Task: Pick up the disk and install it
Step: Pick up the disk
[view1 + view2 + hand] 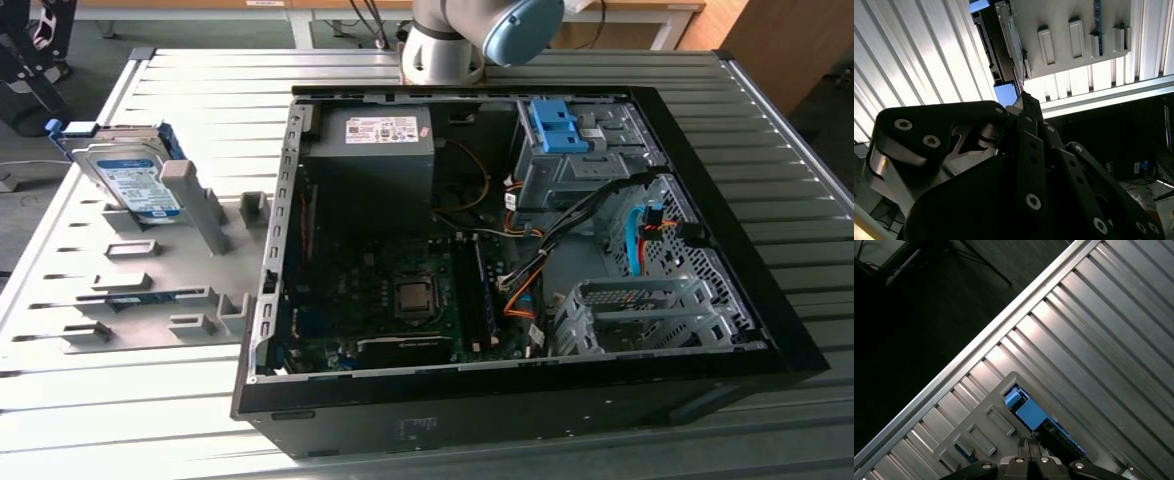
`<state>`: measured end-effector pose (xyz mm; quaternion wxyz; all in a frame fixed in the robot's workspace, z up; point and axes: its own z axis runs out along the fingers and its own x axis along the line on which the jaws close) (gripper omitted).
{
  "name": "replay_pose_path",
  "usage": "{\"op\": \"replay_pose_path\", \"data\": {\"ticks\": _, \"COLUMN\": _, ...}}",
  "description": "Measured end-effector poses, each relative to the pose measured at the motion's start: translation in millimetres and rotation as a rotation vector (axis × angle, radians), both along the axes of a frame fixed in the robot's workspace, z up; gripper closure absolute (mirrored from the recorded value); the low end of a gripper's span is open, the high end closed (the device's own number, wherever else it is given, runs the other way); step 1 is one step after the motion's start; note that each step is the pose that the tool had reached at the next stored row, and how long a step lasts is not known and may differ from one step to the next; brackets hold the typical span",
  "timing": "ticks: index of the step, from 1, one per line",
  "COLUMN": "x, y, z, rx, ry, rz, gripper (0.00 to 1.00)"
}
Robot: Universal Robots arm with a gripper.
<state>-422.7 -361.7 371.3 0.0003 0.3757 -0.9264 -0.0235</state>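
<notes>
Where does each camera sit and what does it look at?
Exterior view: off the arm, up high, looking down on the table, open computer case and disk; the arm stands behind the case.
Second wrist view: on the arm, looking along the gripper at the grey holder and disk.
First wrist view: on the arm, looking past the gripper at the holder and table.
Shared: all show the disk.
</notes>
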Motion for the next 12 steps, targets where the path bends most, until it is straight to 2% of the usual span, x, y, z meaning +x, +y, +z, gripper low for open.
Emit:
{"op": "replay_pose_path", "data": {"ticks": 4, "x": 0.0, "y": 0.0, "z": -0.1, "rx": 0.0, "ry": -0.0001, "rz": 0.014, "gripper": 0.89}}
{"op": "replay_pose_path", "data": {"ticks": 12, "x": 0.0, "y": 0.0, "z": -1.2, "rx": 0.0, "ry": 0.0, "rz": 0.15, "gripper": 0.89}}
